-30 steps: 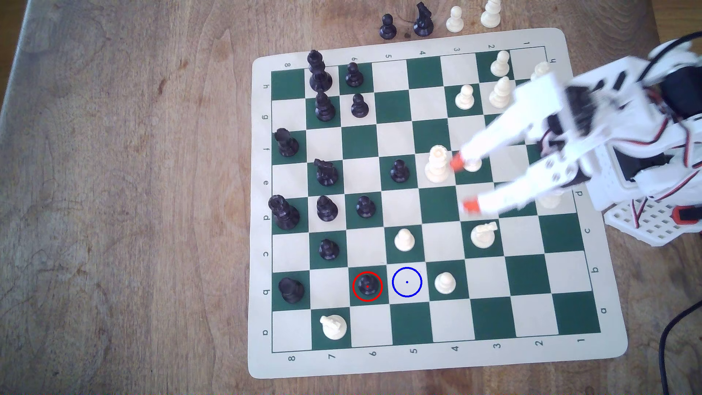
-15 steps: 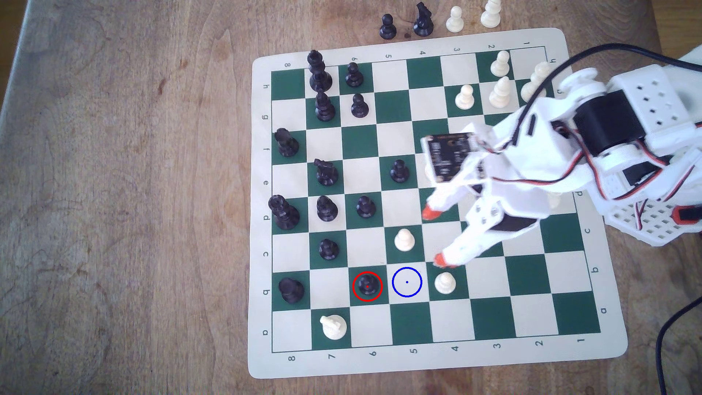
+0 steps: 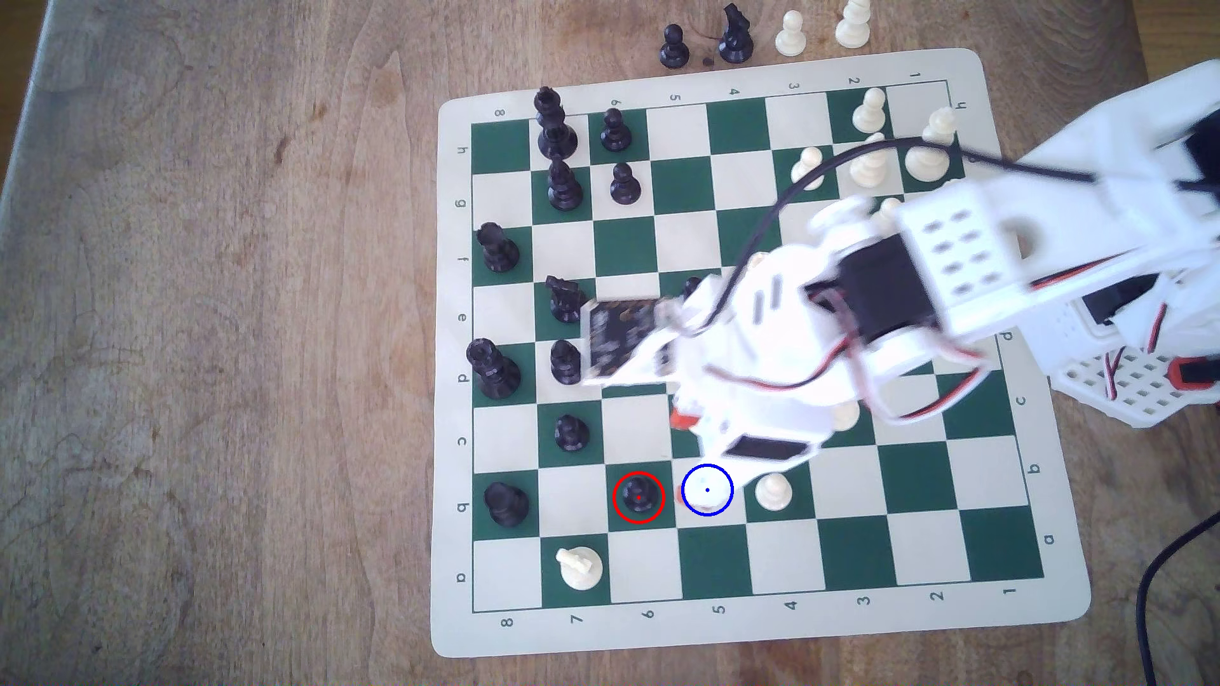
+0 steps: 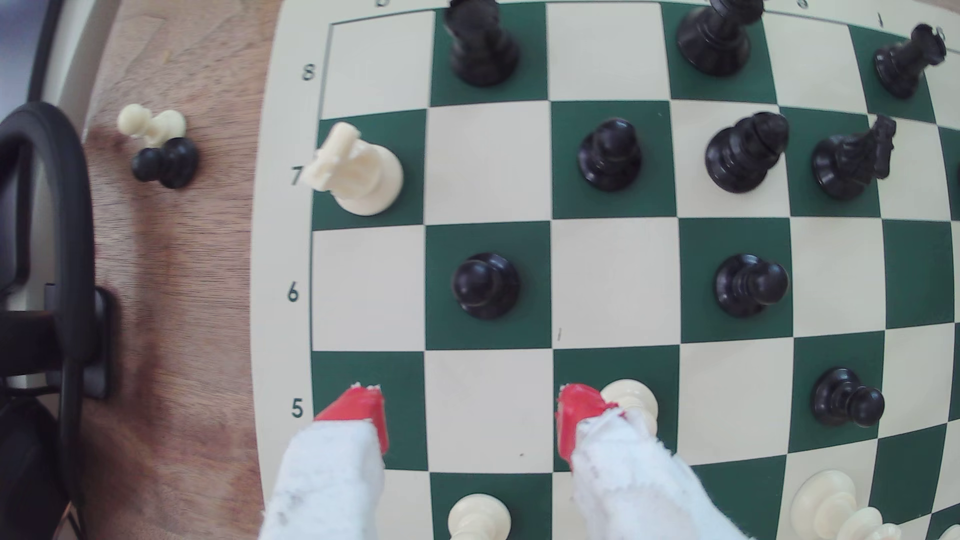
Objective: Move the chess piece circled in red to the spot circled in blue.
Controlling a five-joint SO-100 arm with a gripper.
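Over the board's b and c rows, the tool (image 4: 470, 415) hung released, its two red-tipped fingers (image 4: 358, 410) spread wide with a bare cream square between them and nothing held. In the wrist view one red tip sat over a green square at the board's edge by the numeral 5, and the other stood just beside a white pawn (image 4: 631, 397). In the exterior view the white arm (image 3: 759, 369) reached in from the right, hiding several middle squares, and a white finger overlapped the blue ring (image 3: 707, 490) on its cream square. The black pawn (image 3: 638, 496) stood upright inside the red ring on the green square just to the exterior view's left of that spot, untouched and apart from the tool. A white knight (image 3: 579, 567) stood one row nearer the board's (image 3: 924, 620) lower edge, on a green square.
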